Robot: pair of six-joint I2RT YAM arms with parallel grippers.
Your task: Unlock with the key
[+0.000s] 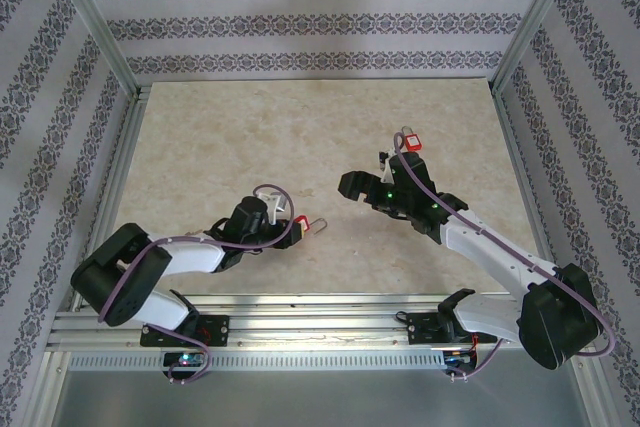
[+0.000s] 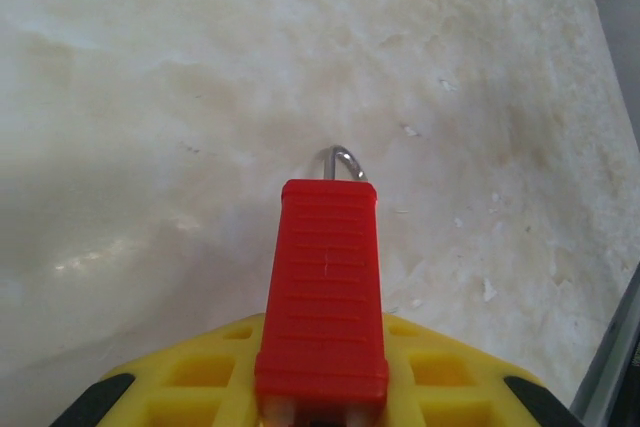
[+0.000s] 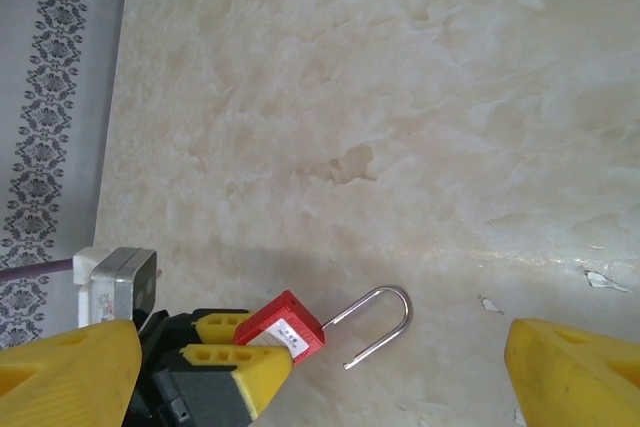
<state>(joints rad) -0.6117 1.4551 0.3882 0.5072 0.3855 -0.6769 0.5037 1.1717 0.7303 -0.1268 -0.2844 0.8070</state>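
Observation:
My left gripper (image 1: 298, 231) is shut on a red padlock (image 1: 303, 228) low over the table, left of centre. In the left wrist view the padlock's ribbed body (image 2: 325, 287) sits between my yellow fingers (image 2: 215, 372), its steel shackle (image 2: 343, 160) pointing away. From the right wrist view the shackle (image 3: 385, 322) stands open, one end free of the padlock body (image 3: 283, 332). My right gripper (image 1: 357, 194) hovers just right of the padlock, open wide, with nothing between its yellow fingers (image 3: 580, 372). A small red item with a pale ring (image 1: 410, 140) lies behind the right arm; I cannot tell whether it is the key.
The pale marbled tabletop (image 1: 250, 137) is fenced by aluminium rails (image 1: 125, 177) and patterned walls. Purple cables loop over both arms. The two grippers are about a hand's width apart near the table's middle.

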